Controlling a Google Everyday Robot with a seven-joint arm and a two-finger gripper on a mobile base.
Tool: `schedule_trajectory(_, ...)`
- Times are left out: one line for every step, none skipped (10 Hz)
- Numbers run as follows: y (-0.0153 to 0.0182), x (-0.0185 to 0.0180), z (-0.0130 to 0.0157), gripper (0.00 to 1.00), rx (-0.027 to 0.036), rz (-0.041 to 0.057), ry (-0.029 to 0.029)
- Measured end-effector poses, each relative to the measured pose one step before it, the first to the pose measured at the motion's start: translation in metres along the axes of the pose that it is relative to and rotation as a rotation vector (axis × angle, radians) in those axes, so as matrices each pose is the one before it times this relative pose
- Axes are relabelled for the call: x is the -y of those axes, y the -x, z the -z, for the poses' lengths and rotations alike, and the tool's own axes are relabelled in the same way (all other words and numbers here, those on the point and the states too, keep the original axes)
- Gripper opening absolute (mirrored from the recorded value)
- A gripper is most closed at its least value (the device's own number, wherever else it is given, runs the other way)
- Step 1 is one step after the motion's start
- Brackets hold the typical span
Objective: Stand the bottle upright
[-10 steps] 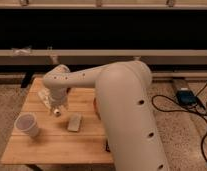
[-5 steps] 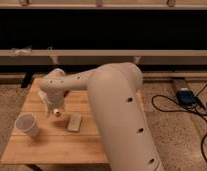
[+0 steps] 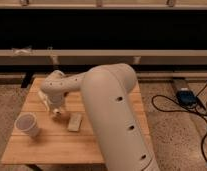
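Wooden table on speckled floor, dark wall and pale ledge behind.

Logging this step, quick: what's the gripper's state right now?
Gripper: open, down at the table between the paper cup and the pale block; whether it holds anything cannot be told.

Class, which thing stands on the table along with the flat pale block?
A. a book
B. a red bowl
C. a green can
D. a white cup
D: a white cup stands on the table near the block; the tool hangs low over the table, between and behind them.
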Motion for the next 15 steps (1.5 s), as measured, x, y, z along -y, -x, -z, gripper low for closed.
schedule_trajectory(0.00316,0.00008,-0.00167,0.63,0.00586,0.00078,-0.00218)
schedule_trajectory(0.00252,-0.00065,-0.00005,0.56,0.00409,0.00102,0.00021)
schedule_trajectory(0.00205,-0.00255,0.00094,0.44,0.00097,0.01211,0.00018)
schedule_trajectory(0.00087,-0.00247,0.00094,0.36,-0.00047,0.00871,0.00003)
schedule_trajectory(0.00013,-0.00261,0.00092,0.26,-0.00409,0.01031,-0.00077)
schedule_trajectory(0.00001,-0.00122,0.00133,0.16,-0.00427,0.00713,-0.00033)
schedule_trajectory(-0.00163,-0.00022,0.00068,0.05,-0.01048,0.00803,-0.00408)
schedule_trajectory(-0.00151,-0.00153,0.00002,0.01,-0.00867,0.00670,-0.00399)
schedule_trajectory(-0.00286,-0.00111,0.00098,0.00,-0.01158,0.00812,-0.00822)
schedule_trajectory(-0.00513,0.00019,0.00286,0.00,-0.01027,0.00983,-0.01262)
schedule_trajectory(-0.00801,0.00487,0.00547,0.00,-0.00864,0.00405,-0.01629)
schedule_trajectory(-0.00828,0.00595,0.00554,0.00,-0.00742,0.00021,-0.01459)
schedule_trajectory(-0.01682,0.00486,0.00907,0.00,-0.01778,0.00673,-0.01869)
schedule_trajectory(-0.00943,0.00304,0.00393,0.00,-0.01110,0.00186,-0.00531)
schedule_trajectory(-0.00974,0.00687,0.00310,0.00,-0.01222,-0.00226,-0.00712)
